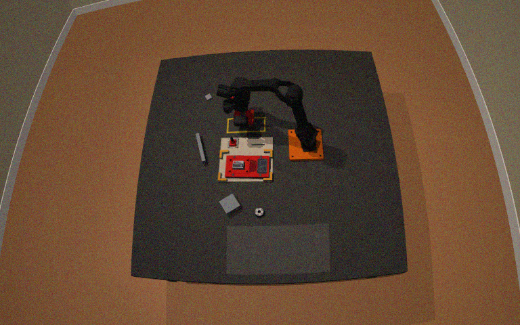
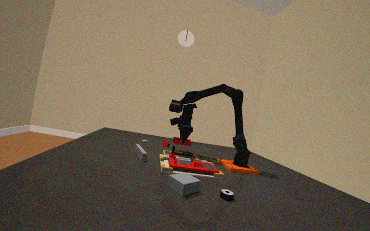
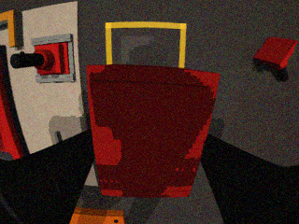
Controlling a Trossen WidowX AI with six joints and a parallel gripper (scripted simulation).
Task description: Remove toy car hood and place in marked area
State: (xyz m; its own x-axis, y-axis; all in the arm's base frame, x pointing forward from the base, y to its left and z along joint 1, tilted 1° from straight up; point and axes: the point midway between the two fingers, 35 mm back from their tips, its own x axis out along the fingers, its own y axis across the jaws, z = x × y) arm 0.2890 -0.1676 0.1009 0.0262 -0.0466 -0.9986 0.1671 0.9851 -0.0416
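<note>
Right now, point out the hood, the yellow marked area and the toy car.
hood (image 3: 152,131), wrist view, middle of its red face
marked area (image 3: 146,25), wrist view, far yellow edge
toy car (image 1: 246,166), top view, its red body

Plain room — beige walls (image 2: 109,68) | wall clock (image 2: 185,38) | orange floor (image 1: 76,153) | dark table (image 1: 344,172)
</note>
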